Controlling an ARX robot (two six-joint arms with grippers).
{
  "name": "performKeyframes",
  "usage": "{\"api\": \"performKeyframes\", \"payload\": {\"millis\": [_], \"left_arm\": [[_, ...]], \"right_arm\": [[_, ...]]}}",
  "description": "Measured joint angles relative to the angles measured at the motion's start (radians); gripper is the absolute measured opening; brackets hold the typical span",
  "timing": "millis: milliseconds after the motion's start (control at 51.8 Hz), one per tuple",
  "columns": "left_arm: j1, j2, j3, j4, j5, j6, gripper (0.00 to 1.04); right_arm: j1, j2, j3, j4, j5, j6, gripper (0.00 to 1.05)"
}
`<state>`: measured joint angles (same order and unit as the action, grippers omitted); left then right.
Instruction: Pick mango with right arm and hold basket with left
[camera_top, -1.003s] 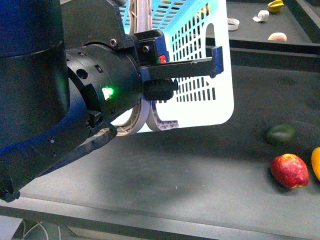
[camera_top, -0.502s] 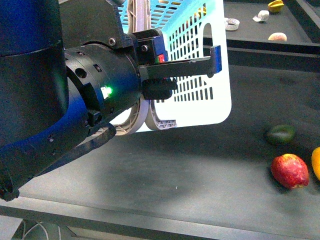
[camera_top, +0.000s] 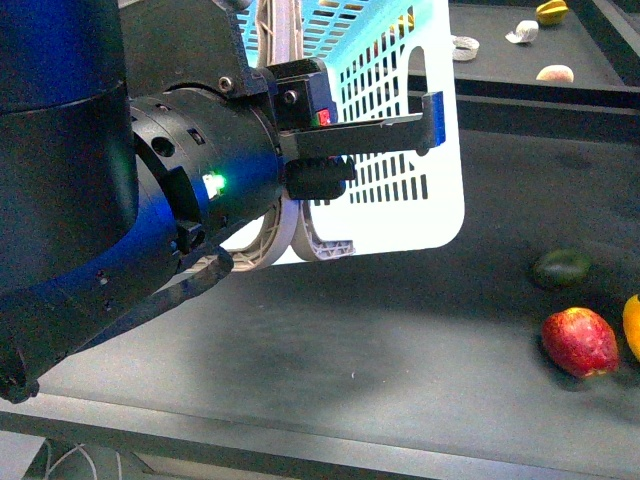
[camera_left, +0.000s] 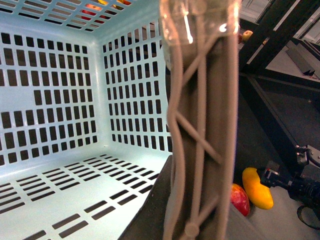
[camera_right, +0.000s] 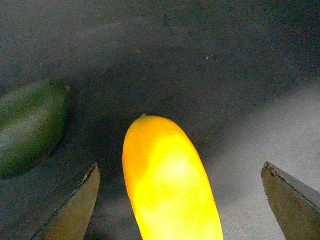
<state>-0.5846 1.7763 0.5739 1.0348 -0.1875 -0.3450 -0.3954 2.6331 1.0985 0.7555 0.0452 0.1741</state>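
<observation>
Plainly, the right claw is spread wide and has hold of nothing. Its two fingertips are still above and short of the mango, clear of the skin. In the front view the mango lies on the dark table at about 4 o'clock, cut by the picture's edge.

Its skin looks smooth and glossy, so I judge it slippery. It is probably firm, of middling weight, and apt to bruise under a hard pinch. It is long and rounded, so the best hold would be across its narrow width at the fullest middle. Toward the tapering end it might squirt out. The table looks flat and matt and should keep it from rolling far.

Room is tight. A red fruit lies just beside the mango at its 9 o'clock, and a dark green fruit sits near at about 11 o'clock. A fingertip going down on that side has little space.

Farther off, at 10 o'clock, the left claw seems closed on the grey-brown handles of the basket, which hangs tilted above the table. The grip itself is hidden, so that is a judgement. Farthest, at 1 o'clock, a second dark surface carries small odds and ends.
</observation>
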Motion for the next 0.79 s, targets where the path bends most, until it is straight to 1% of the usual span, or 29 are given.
{"api": "performKeyframes", "payload": {"millis": [309,791], "left_arm": [[0.000,0.000,0.000,0.000,0.001,0.000,0.06],[0.000,0.000,0.000,0.000,0.000,0.000,0.06]], "right_arm": [[0.018,0.086,0.079,-0.034,0.020,0.014,0.96],[0.031,0.138,0.121,-0.051,0.049,0.021,0.96]]}}
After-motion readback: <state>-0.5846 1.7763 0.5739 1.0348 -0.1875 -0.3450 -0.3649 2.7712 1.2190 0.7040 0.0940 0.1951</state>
